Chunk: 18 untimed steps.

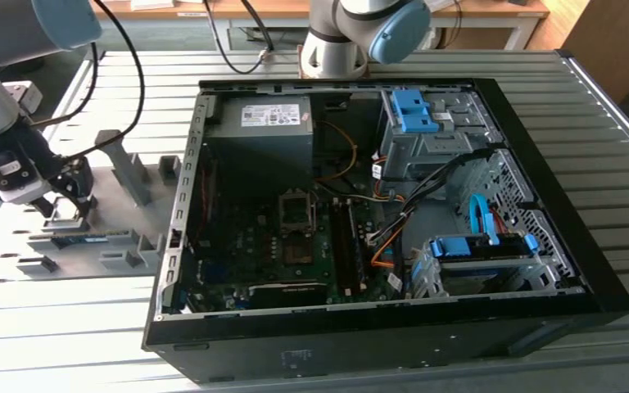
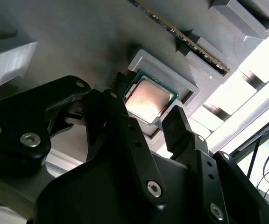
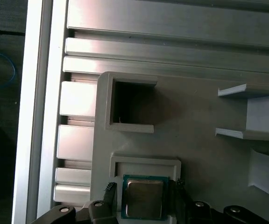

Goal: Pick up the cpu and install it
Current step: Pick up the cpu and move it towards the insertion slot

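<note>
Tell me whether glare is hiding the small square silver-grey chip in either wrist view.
Second wrist view: the small square silver-grey cpu has a bright warm sheen across its face, edges still distinct; the area past the grey plastic holder is blown out white. First wrist view: the cpu is evenly lit, no glare, outline plain.

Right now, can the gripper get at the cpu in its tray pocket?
Probably yes: the gripper hangs over the cpu, open fingers either side; it lies bare in its grey pocket.

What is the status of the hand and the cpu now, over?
Hand open, astride small flat square silver-grey cpu chip. Chip seated in grey plastic holder pocket, not lifted. No obstruction seen.
</note>
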### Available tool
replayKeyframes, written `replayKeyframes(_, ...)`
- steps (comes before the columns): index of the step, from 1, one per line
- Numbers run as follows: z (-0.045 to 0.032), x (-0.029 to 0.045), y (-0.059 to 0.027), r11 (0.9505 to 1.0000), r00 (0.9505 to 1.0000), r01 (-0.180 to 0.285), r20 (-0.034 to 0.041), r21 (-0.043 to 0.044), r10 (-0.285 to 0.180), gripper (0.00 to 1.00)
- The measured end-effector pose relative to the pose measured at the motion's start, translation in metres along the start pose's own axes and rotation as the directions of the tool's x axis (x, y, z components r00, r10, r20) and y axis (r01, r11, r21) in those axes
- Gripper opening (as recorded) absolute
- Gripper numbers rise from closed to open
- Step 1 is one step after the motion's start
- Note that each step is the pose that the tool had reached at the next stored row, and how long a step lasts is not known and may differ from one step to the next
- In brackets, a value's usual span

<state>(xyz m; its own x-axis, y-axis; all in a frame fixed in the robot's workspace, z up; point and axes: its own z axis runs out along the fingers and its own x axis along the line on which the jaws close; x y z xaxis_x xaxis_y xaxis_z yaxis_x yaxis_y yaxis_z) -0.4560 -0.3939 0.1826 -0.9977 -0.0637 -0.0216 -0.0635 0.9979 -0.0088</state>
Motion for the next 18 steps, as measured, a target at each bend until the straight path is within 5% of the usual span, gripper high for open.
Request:
replayKeyframes(14, 0.0008, 0.0000, 0.0000, 1.0000, 1.0000, 0.000, -0.0001, 0.0000, 0.000, 0.59)
replayKeyframes(18, 0.0008, 0.0000, 0.0000, 1.0000, 1.0000, 0.000, -0.0001, 0.0001, 0.000, 0.47)
